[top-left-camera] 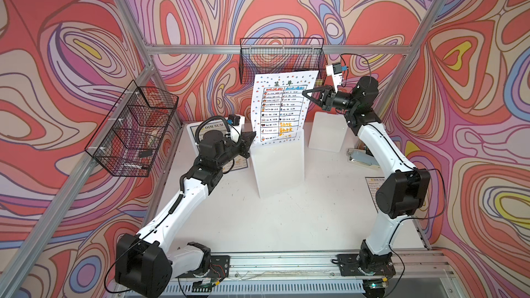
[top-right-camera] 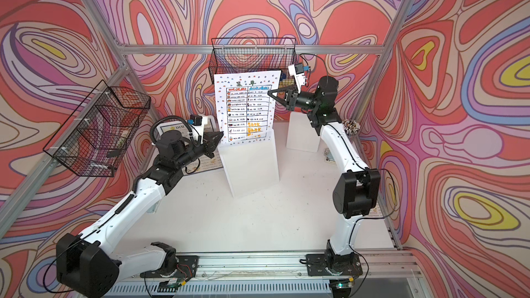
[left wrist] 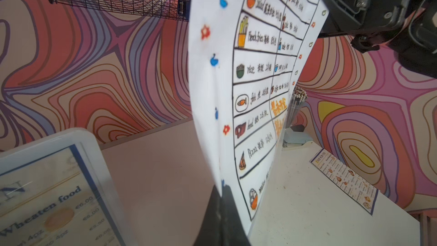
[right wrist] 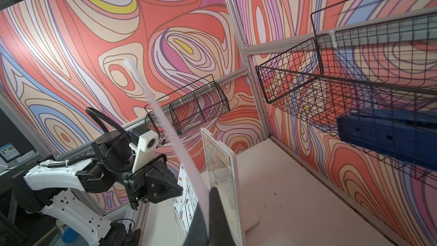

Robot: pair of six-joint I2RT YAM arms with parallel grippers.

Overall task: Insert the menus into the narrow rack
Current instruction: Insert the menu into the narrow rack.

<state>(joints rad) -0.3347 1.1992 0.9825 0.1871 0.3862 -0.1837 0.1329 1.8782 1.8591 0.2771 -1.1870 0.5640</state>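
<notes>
White menu [top-left-camera: 279, 104] thin matt paper; wire basket [top-left-camera: 282, 58] black metal mesh; frame rail [top-left-camera: 195, 49] brushed aluminium; tabletop [top-left-camera: 286, 219] matt, scuffed.

Top view: left arm [top-left-camera: 198, 176] covers most of the white-framed DIM SUM menu [top-left-camera: 191, 133], right arm [top-left-camera: 401, 193] hides all but a corner of the small DIM SUM menu [top-left-camera: 372, 184], and the table print on the white menu [top-left-camera: 279, 101] is too small to read.

White menu [top-left-camera: 279, 107]: black table, coloured icon-dotted border. Beside it, blue-bordered menu [left wrist: 54, 199]. Behind it, black basket [top-left-camera: 282, 61]; walls [top-left-camera: 286, 4] swirled red, lilac, yellow.
</notes>
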